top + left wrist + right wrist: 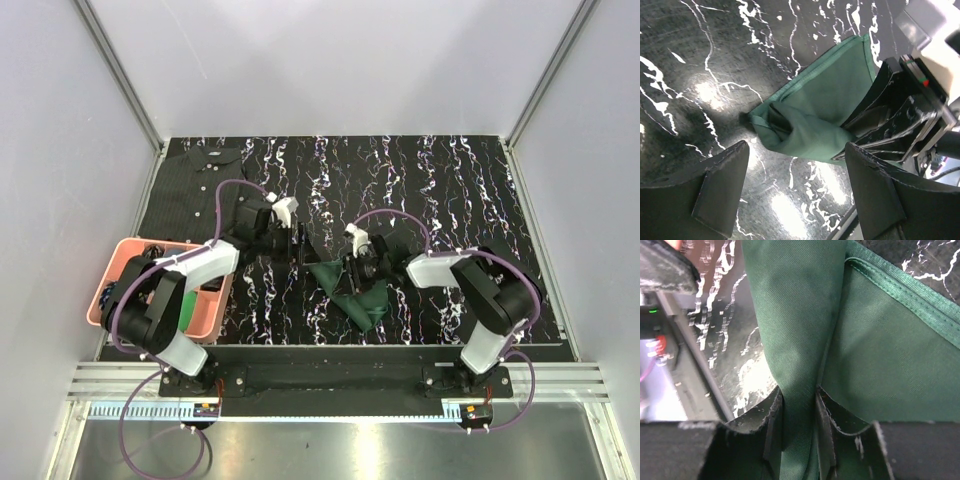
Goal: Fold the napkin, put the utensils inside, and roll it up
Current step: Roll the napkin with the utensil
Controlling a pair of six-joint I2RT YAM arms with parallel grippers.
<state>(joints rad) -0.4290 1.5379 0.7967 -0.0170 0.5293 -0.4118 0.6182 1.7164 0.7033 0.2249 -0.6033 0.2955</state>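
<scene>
Right gripper [799, 432] angled low over the table, pinching 1 raised fold of the green napkin [890, 365]; left gripper [797, 187] hovers alongside, fingers spread.

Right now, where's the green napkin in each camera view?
Top external: napkin at centre, toward the near edge.
Left wrist: napkin mid-frame, bunched, running to upper right.
Right wrist: napkin fills most of the frame, a fold pinched in the right gripper.
Shared landmark: black, white-veined tabletop.
</scene>
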